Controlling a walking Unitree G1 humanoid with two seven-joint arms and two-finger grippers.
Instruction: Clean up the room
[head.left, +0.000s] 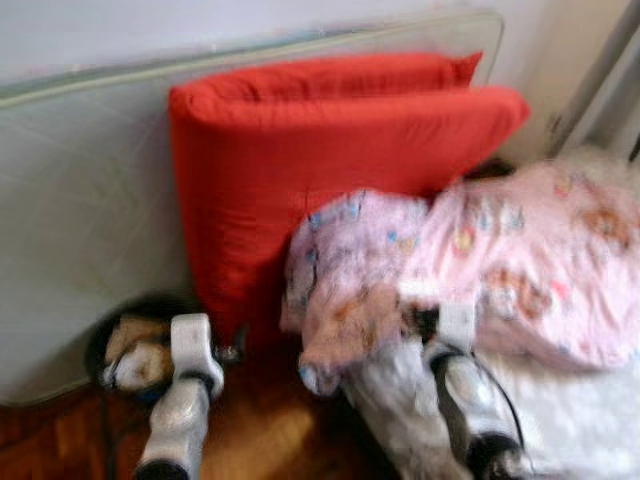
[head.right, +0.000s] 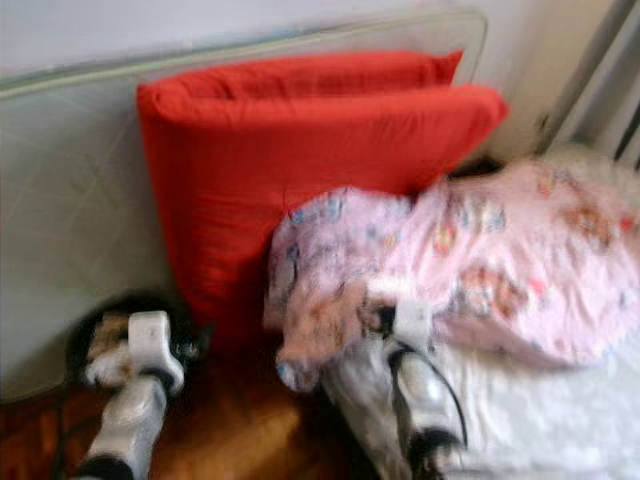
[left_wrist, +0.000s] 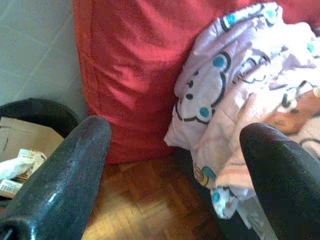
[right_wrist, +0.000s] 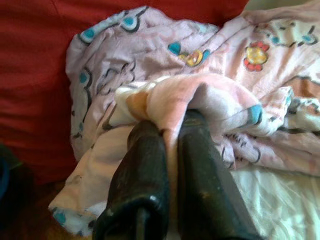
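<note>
— Soft printed cotton, by the look: pink blanket (right_wrist: 210, 65) lying crumpled on the right, part on the white bedding (head.left: 570, 420), part spilling left over its edge toward the wooden floor (left_wrist: 145, 200).

— Held already?

— Yes. Right gripper (right_wrist: 172, 135) closed tight on a fold near the blanket's near edge, cloth pinched between both black fingers. Left gripper (left_wrist: 175, 150) spread wide, holding nothing, hovering low over the floor just left of the hanging corner.

— Likely to handle how?

— Probably light and limp. No stiffness to lean on; likely to drape and trail when lifted. Not fragile. Thin cloth could slide out of a shallow pinch, so a thick bunched fold seems the safer hold.

— Best spot for a second hold?

— Hanging corner nearest the left gripper, close to the floor. Two holds well apart should keep it from dragging.

— Anything nearby to mind?

— Round black bin (head.left: 110, 335) with paper scraps at near left, beside the left arm. Farther back, red cushion (head.left: 320, 160) standing on edge, touching the blanket's far side. Behind that, pale mattress (head.left: 80, 210) propped against the wall.
</note>
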